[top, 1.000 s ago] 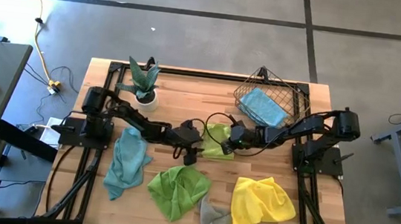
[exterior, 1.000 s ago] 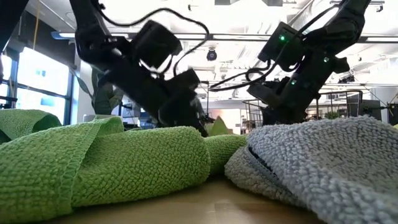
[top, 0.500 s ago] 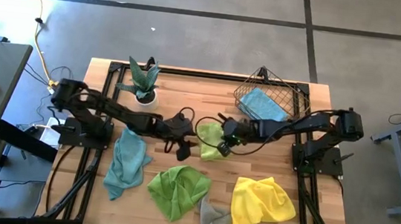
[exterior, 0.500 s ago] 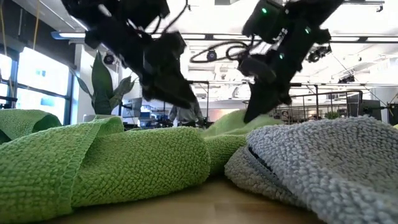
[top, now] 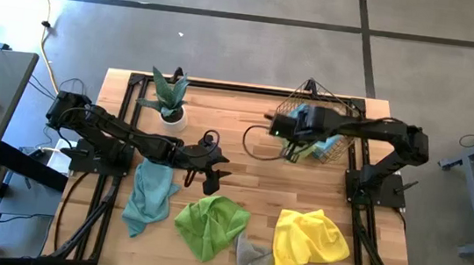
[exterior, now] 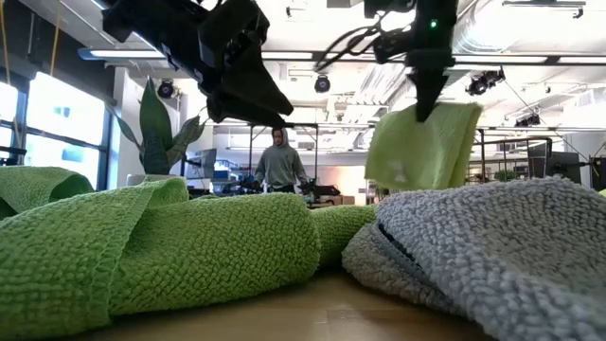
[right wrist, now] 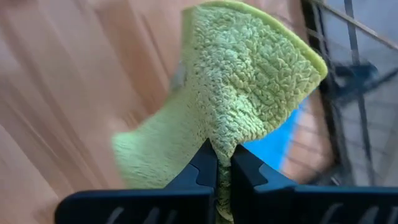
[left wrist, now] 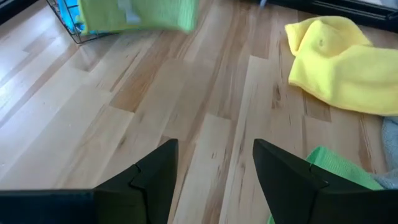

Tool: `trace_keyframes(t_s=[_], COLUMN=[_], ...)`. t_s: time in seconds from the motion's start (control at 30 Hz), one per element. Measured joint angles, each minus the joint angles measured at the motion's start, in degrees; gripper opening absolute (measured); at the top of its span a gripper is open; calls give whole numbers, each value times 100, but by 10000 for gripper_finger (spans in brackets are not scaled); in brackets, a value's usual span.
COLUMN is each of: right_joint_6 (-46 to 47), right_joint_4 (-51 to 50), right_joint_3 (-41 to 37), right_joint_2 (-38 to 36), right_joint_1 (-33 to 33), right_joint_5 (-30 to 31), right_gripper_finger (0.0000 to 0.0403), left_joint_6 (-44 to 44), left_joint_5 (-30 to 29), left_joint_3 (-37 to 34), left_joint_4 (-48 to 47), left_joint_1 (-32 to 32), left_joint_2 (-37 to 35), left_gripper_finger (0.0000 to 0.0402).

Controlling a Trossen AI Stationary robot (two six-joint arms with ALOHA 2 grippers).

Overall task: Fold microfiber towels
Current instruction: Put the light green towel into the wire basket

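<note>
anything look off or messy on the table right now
Mostly the unfolded towels: a green towel, a grey towel and a yellow towel lie crumpled and overlapping at the front edge. The copper wire basket sits tilted.

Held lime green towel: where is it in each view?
High: lime green towel under right gripper, at the wire basket.
Low: hanging upper right.
Left wrist: top left, beside basket.
Right wrist: centre, pinched.
Shared landmark: basket.
</note>
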Motion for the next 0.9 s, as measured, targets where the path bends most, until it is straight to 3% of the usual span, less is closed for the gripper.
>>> trace_keyframes(t_s=[0.3,0.67,0.9], right_joint_6=[-494,-1328,-1414], right_joint_4=[-905,-48,512], right_joint_3=[143,29,29], right_joint_2=[0,2,39], right_joint_1=[-966,-1829,-2194], right_joint_5=[268,495,-146], right_gripper_finger=[0,0,0], left_joint_6=[18,99,100], left_joint_5=[-475,-483,-483], left_joint_3=[0,0,0], left_joint_4=[-91,-239,-372], left_joint_1=[-161,-161,-161], left_joint_2=[-2,-1,0], left_gripper_finger=[197,197,197])
